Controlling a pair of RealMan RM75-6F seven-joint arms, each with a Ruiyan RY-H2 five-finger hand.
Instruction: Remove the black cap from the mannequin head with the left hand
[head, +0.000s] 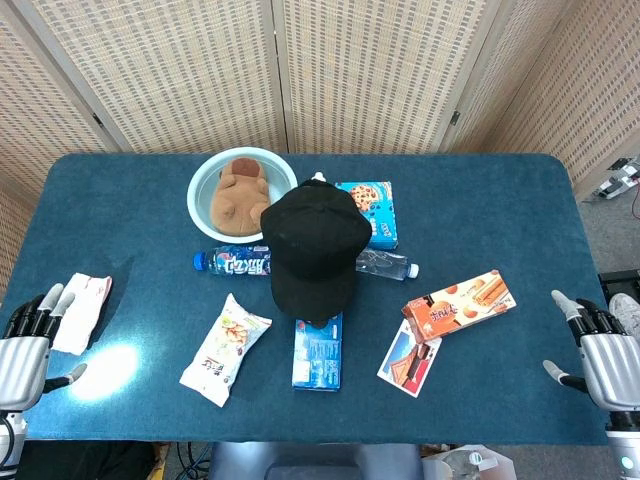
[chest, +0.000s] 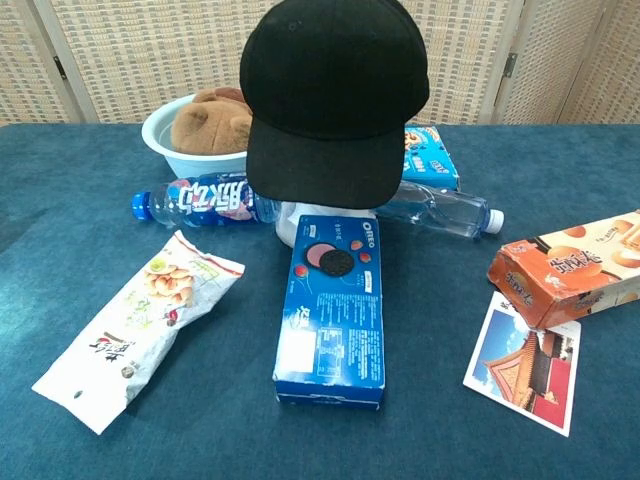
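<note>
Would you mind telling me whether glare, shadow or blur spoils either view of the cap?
Head view: a bright glare patch on the table beside the left hand; the black cap is sharp but shows little surface detail. Chest view: the cap is evenly lit and in focus, with no glare.

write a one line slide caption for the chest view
Black cap on the mannequin head, brim toward the camera, above an Oreo box, with a snack bag and a bottle nearby.
</note>
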